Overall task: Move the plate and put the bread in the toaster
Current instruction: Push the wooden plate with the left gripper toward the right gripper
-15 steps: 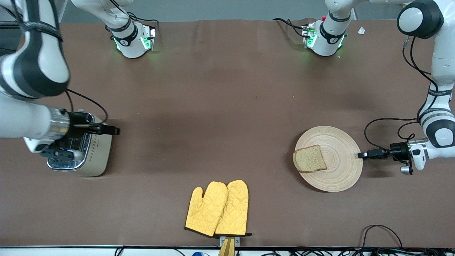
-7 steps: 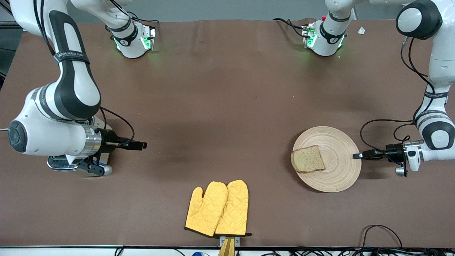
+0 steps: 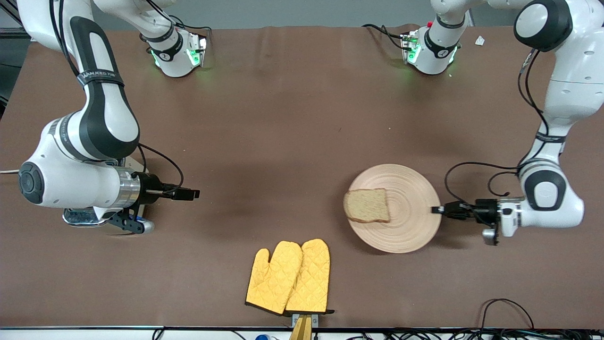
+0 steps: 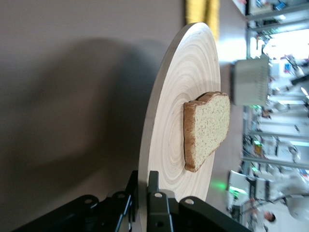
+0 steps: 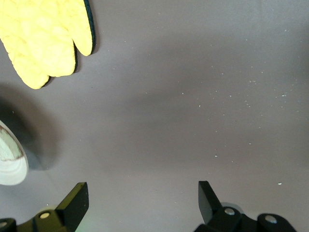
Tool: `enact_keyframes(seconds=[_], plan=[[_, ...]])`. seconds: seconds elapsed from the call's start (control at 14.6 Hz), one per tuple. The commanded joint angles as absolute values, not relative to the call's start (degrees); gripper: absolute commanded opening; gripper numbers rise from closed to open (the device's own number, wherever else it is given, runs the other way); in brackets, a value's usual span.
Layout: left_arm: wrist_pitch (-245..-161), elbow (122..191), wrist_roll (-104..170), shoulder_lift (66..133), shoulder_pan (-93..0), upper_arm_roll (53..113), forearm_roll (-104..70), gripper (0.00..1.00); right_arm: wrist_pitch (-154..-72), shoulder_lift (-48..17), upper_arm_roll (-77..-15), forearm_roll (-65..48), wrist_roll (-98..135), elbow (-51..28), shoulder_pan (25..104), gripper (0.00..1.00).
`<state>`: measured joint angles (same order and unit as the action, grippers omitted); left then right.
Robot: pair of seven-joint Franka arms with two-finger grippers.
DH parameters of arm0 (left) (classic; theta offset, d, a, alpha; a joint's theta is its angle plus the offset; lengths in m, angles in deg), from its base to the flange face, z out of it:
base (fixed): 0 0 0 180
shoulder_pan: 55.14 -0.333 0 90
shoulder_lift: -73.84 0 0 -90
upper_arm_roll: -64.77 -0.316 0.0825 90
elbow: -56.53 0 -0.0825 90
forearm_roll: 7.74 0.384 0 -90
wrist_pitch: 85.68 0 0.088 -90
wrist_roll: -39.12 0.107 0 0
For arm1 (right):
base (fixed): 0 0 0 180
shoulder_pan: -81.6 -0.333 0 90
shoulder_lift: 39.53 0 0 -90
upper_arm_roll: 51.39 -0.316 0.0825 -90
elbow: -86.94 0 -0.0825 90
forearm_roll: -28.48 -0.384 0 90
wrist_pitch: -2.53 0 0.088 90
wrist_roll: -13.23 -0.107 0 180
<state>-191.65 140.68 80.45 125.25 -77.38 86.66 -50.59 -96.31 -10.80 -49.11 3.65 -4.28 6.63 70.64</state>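
From the front view my right gripper (image 3: 191, 194) points mostly down over the bare table, forearm lying horizontal over the toaster (image 3: 87, 218), which hides all but a chrome-and-cream sliver near the right arm's end of the table. My right wrist view adds what the front cannot: my 2 fingers (image 5: 76, 202) stand wide apart with nothing between them, brown table (image 5: 193, 96) below, the yellow oven mitts (image 5: 46, 36) off at one corner and a pale plate rim just peeking in.

Middle now: the mitts (image 3: 289, 277) lie flat by the table's edge nearest the front camera.

On to the plate (image 3: 410, 226), sitting toward my left arm's end of the table, farther from the front camera than the mitts. The bread (image 3: 367, 206) rests flat on it, on the side toward the table's middle. My left gripper (image 3: 438, 209) comes in low and level, forearm horizontal, elbow folded up high. The left wrist view settles it: my fingers (image 4: 155, 203) are closed on the plate's rim (image 4: 159, 121), 1 on each face, with the slice (image 4: 207, 129) toward the plate's other edge, well clear of my fingertips.
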Motion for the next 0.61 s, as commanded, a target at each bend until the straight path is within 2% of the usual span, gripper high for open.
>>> enact_keyframes(seconds=[0.0, 0.27, 0.55], plan=[[-191.2, 140.7, 80.3, 125.3, -73.4, 88.9, -53.7, 0.00, -97.2, -10.3, -49.0, 2.5, -4.2, 6.3, 71.0, 1.00], [-191.6, 141.0, 80.3, 124.9, -64.4, 89.0, -56.3, 0.00, -101.0, -6.7, -49.0, 2.8, -3.3, 6.1, 71.3, 1.00], [-202.0, 144.4, 80.6, 125.1, -55.4, 89.0, -66.1, 0.00, -109.3, -6.1, -49.0, 2.8, 0.2, -2.2, 70.4, 1.00]])
